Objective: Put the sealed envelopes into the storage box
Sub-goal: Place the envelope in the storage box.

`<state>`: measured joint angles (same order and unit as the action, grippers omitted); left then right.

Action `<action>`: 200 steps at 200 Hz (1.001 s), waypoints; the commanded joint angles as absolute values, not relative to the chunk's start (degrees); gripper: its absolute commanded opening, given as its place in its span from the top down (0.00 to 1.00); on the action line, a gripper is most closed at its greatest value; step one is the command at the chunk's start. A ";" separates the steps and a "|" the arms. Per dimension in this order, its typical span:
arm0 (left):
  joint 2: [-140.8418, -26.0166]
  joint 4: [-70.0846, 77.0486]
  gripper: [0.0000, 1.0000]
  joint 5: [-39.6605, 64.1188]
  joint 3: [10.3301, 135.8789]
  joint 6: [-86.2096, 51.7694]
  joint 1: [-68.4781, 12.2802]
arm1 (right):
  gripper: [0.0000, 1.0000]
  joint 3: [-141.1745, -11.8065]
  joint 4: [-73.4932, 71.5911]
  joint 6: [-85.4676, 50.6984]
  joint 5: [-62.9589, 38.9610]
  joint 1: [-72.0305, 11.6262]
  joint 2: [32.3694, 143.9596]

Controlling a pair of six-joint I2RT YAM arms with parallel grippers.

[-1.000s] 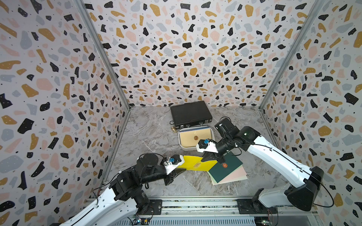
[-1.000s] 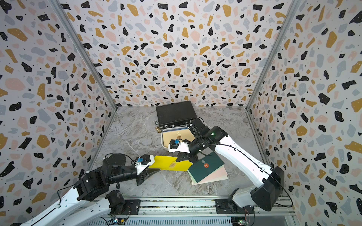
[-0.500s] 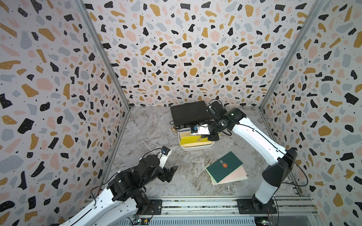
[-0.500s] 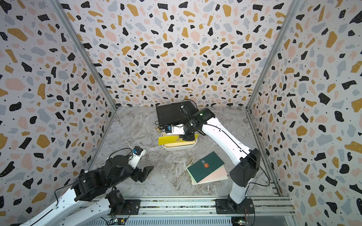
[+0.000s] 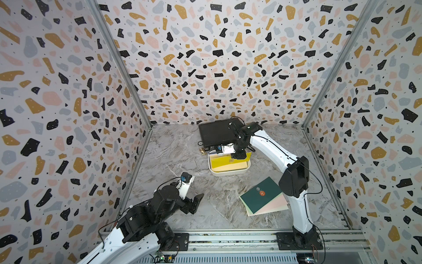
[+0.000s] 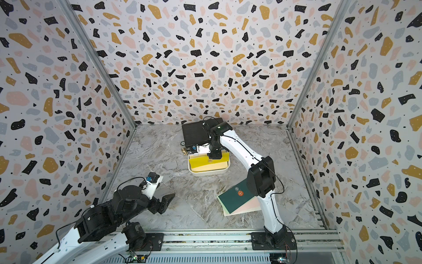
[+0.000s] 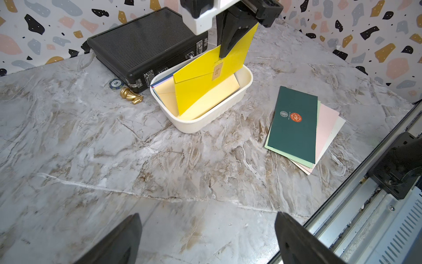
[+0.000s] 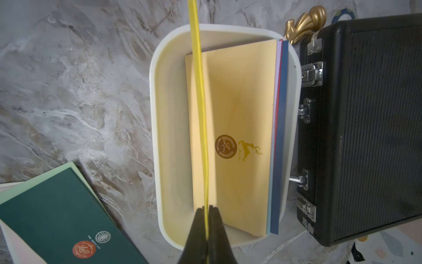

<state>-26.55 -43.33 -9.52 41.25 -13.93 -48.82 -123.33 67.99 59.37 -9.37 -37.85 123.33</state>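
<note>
- Storage box (image 7: pixel 205 128) holds several sealed envelopes (image 8: pixel 278 137), with the cream envelope (image 8: pixel 239 102) topmost.
- Right gripper (image 8: pixel 208 206) pinches yellow envelope (image 7: pixel 201 91) standing in it, unreleased.
- Left gripper (image 7: pixel 207 216) gapes empty.
- Dark green stack (image 7: pixel 294 123) lies on tabletop (image 7: pixel 159 171).
</note>
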 commanded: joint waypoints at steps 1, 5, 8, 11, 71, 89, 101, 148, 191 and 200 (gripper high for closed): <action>-26.69 -40.96 0.05 -9.49 40.43 -12.52 -48.69 | 1.00 -125.44 70.66 59.58 -10.83 -37.37 123.62; -26.79 -40.79 0.05 -9.33 40.43 -12.56 -48.69 | 1.00 -125.43 70.64 59.48 -11.39 -37.26 123.99; -26.81 -40.78 0.05 -9.24 40.43 -12.55 -48.70 | 1.00 -125.45 70.58 59.47 -11.58 -37.19 124.18; -26.92 -40.78 0.05 -9.05 40.43 -12.57 -48.74 | 1.00 -125.47 70.58 59.45 -11.88 -37.14 124.45; -28.14 -40.86 0.04 -9.25 40.55 -12.68 -48.73 | 0.97 -126.99 69.02 57.12 -13.85 -36.96 127.70; -28.23 -40.78 0.02 -9.39 40.53 -12.74 -48.76 | 0.87 -126.92 68.47 57.13 -13.46 -36.83 128.02; -28.25 -40.83 0.01 -9.61 40.61 -12.82 -48.75 | 0.82 -126.91 68.17 56.83 -13.45 -36.76 128.01; -30.14 -42.44 0.01 -11.93 42.20 -14.92 -48.70 | 0.57 -128.22 63.24 48.68 -11.11 -36.15 125.04; -33.18 -39.67 0.01 -14.64 41.21 -24.93 -48.52 | 0.57 -118.09 50.33 26.69 -1.59 -34.33 112.51; -33.15 -35.84 0.01 -10.72 38.82 -28.12 -48.52 | 0.57 -111.66 44.64 18.79 3.87 -33.66 107.66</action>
<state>-32.91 -43.18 -13.85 41.08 -19.35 -48.80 -121.12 56.58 39.11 -7.79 -35.51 122.52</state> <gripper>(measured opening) 0.991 0.433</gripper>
